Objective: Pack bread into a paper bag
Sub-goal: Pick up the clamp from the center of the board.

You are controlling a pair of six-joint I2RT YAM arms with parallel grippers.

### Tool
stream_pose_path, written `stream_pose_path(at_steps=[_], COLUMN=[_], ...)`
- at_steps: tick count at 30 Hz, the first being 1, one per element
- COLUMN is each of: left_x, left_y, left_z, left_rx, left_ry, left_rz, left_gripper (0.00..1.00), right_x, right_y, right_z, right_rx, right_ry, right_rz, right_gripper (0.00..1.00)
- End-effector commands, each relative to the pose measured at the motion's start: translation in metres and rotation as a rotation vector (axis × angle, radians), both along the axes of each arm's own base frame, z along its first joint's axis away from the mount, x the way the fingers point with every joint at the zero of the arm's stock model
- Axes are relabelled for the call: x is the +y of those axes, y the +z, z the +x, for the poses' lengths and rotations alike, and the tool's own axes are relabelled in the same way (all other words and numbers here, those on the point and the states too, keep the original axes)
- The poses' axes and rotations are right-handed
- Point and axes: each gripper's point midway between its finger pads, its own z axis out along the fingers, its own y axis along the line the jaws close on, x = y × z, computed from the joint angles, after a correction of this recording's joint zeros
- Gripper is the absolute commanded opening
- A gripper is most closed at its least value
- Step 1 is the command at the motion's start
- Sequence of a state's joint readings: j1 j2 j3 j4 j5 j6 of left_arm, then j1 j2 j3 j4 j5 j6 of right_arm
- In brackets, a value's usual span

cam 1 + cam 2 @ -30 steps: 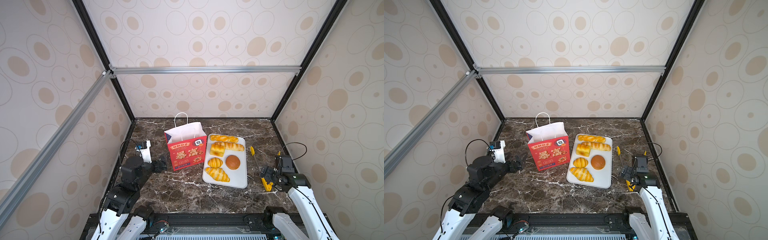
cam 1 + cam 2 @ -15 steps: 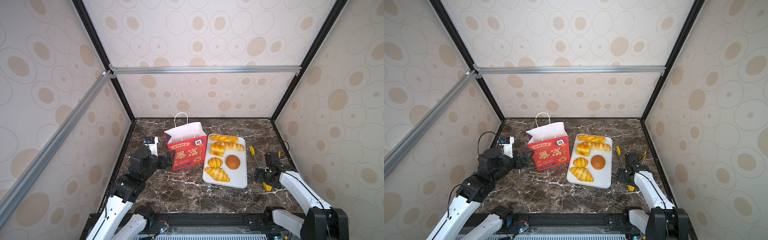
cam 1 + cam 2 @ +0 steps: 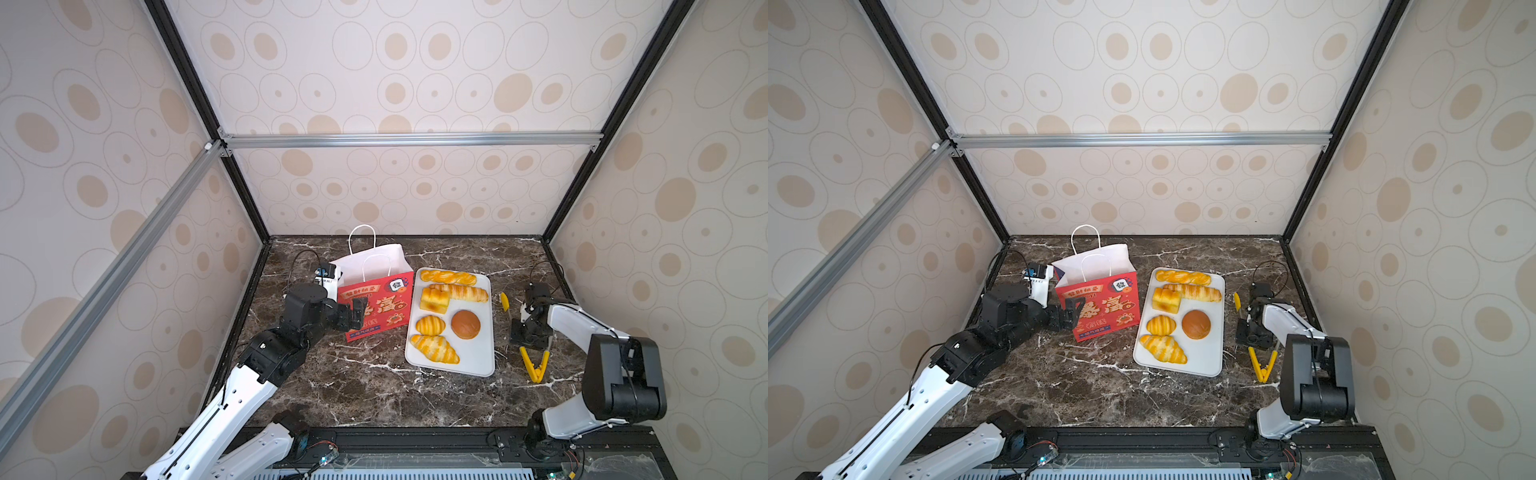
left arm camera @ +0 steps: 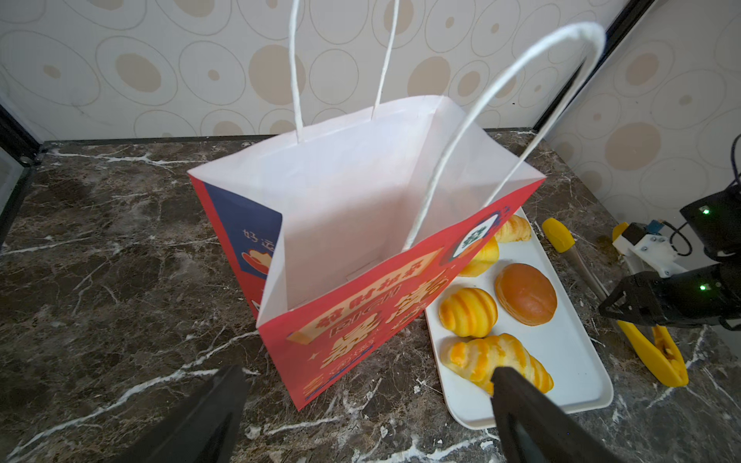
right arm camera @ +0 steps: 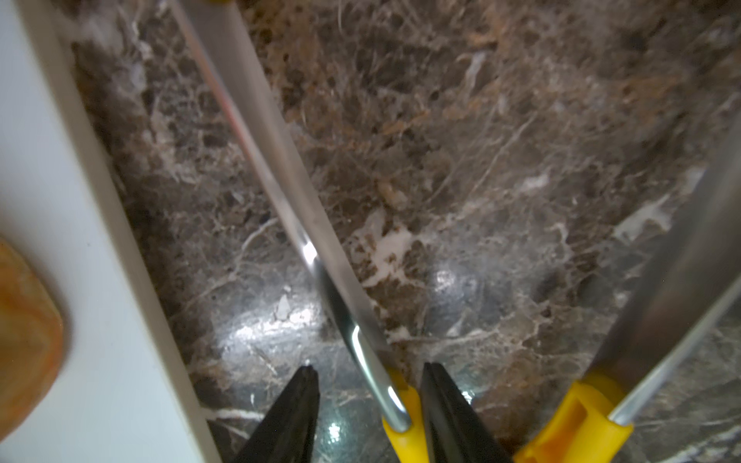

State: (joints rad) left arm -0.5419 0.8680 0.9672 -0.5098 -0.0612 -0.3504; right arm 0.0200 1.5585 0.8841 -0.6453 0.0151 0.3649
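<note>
Your right gripper dropped onto the tongs near the table's right edge, half-closed round one leg (might twist loose), left gripper's spread by the bag, bread's all on the tray.

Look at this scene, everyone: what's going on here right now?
A two-armed robot is about to pack bread into a bag. The red paper bag stands upright and empty on the marble table, with the left gripper open at its front. All six pieces of bread lie on the white tray beside the bag. The right gripper is down at the yellow-tipped tongs, its jaws straddling one arm with a gap showing.
</note>
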Motion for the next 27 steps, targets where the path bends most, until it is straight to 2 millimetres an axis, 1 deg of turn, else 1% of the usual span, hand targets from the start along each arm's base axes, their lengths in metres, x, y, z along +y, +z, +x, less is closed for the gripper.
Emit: stream_pose_path(at_steps=[1,2,5,8,9,12,14,18,20,21,23,24,27], left_x=[-0.005,-0.005,-0.004,-0.005,-0.005,-0.005,-0.006,-0.007,-0.013,-0.02,-0.043,-0.052,-0.077], left_y=[0.013,0.011,0.01,0.011,0.01,0.008,0.006,0.005,0.005,0.005,0.007,0.009,0.011], left_z=[0.002,0.002,0.002,0.003,0.003,0.002,0.001,0.001,-0.001,-0.003,-0.013,-0.017,-0.028], left_rx=[-0.031,-0.028,-0.029,-0.03,-0.028,-0.022,-0.02,-0.016,-0.012,-0.01,-0.005,-0.013,-0.025], left_ry=[-0.019,-0.019,-0.018,-0.023,-0.024,-0.027,-0.029,-0.035,-0.072,-0.113,-0.225,-0.26,-0.354], left_rz=[-0.002,0.001,0.004,0.005,0.008,0.007,0.006,0.006,0.003,0.002,0.023,0.048,0.086], left_gripper=[0.99,0.99,0.99,0.99,0.99,0.99,0.99,0.99,0.99,0.99,0.99,0.99,0.99], right_x=[0.003,0.003,0.006,0.01,0.011,0.006,0.003,-0.002,-0.006,-0.006,-0.01,-0.011,-0.005], right_y=[0.0,0.0,-0.004,-0.007,-0.007,-0.006,-0.005,0.002,0.009,0.014,0.031,0.042,0.087], right_z=[0.019,0.024,0.039,0.052,0.054,0.06,0.062,0.064,0.066,0.067,0.067,0.067,0.069], right_rx=[-0.011,-0.011,-0.009,0.0,0.001,-0.007,-0.001,-0.018,-0.027,-0.033,-0.054,-0.075,-0.193], right_ry=[0.037,0.042,0.062,0.078,0.081,0.08,0.079,0.079,0.082,0.087,0.085,0.08,0.093], right_rz=[0.017,0.018,0.036,0.059,0.062,0.041,0.023,-0.001,-0.023,-0.027,-0.056,-0.061,-0.051], right_gripper=[0.46,0.45,0.37,0.2,0.16,0.14,0.08,0.0,0.0,0.0,0.0,0.0,0.0])
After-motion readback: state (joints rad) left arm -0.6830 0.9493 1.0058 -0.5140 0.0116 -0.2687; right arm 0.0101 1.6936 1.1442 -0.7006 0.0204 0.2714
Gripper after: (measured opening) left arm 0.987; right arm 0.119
